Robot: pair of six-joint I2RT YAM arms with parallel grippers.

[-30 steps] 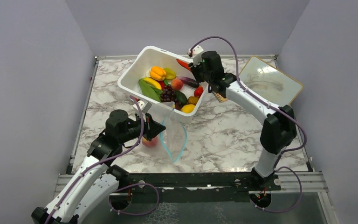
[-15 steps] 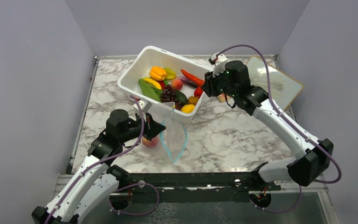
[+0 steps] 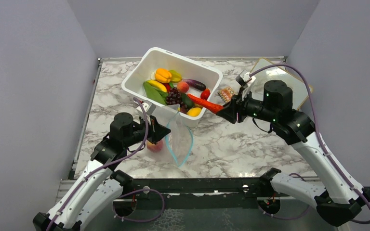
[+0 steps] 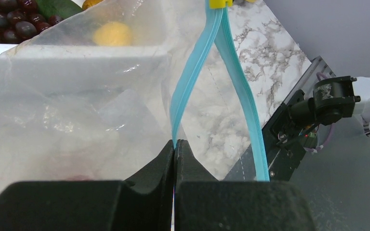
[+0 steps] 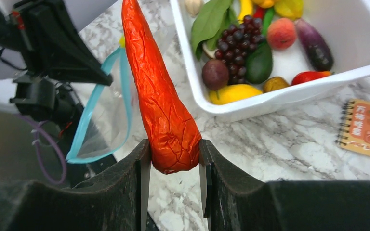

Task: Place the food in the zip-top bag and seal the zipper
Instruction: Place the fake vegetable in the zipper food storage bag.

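The clear zip-top bag [image 3: 179, 142] hangs in front of the white tub, its light blue zipper [image 4: 192, 82] spread open. My left gripper [image 3: 165, 131] is shut on one zipper strip [image 4: 174, 143] and holds the mouth up. My right gripper [image 3: 225, 111] is shut on the thick end of a long red-orange carrot [image 3: 204, 102], held over the tub's front right corner; its tip points up past the bag [image 5: 103, 115] in the right wrist view, where the carrot [image 5: 159, 96] fills the jaws. A red apple [image 3: 154, 146] lies under the left gripper inside the bag.
The white tub [image 3: 139, 72] stands at the back, holding grapes [image 5: 236, 38], a peach [image 5: 281, 32], an eggplant [image 5: 314, 44], peppers and green pieces. An orange patterned notebook [image 3: 226, 93] lies right of the tub. A framed board [image 3: 282, 85] lies at the back right.
My right arm has swung out of the tub, to the right and toward the front, carrying the carrot toward the bag. The left arm and bag have not moved.
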